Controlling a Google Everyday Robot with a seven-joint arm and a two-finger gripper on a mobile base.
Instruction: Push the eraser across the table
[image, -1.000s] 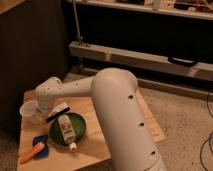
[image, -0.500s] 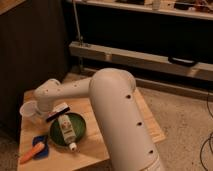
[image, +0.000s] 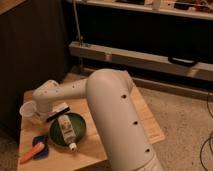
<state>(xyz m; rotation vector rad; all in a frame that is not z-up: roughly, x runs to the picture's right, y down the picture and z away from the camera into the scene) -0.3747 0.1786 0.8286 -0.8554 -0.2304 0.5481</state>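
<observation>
Near: white labelled bottle (image: 65, 129) lies in round green plate (image: 83, 131) | slim black-and-white eraser bar (image: 58, 113) at plate's far rim on light-wood worktop (image: 145, 120) | gripper (image: 42, 116) beside eraser's left end, opening: you cannot tell | risk: your push may catch the plate, or the eraser may pivot off line.

— Room on the table (image: 148, 122)?
— Bare wood down the right side, along the far edge, and in a strip at the near edge past the plate.
— Left half?
— Crowded. Gripper (image: 44, 114) low at the left end of the eraser (image: 58, 113), white cup (image: 28, 109) just beside it. Green plate (image: 80, 131) with white bottle (image: 66, 131) close in front. Blue block (image: 40, 148) and orange piece (image: 30, 153) near the front left corner.
— Overhead?
— Thick white arm (image: 112, 110) across the middle; blocks any way over from the right.
</observation>
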